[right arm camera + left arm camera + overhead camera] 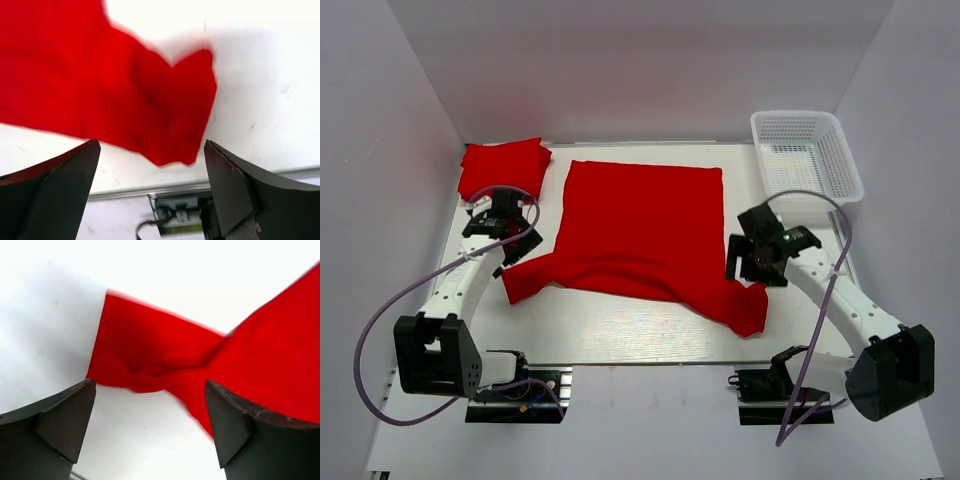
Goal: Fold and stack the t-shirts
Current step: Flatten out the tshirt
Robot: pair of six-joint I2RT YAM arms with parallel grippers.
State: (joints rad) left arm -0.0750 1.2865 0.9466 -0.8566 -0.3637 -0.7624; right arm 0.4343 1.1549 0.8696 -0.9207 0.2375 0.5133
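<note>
You have nothing to read here. No lettering, label, brand or number can be made out in any of the three views. The spread shirt at the centre of the top view and the folded shirt at its upper left show only plain red cloth. The basket at the upper right shows only bare white mesh.

Spread shirt: plain red, flat in the middle of the table, sleeves toward me, right sleeve rumpled.
Folded shirt: red bundle, far-left corner; I think it's one shirt.
</note>
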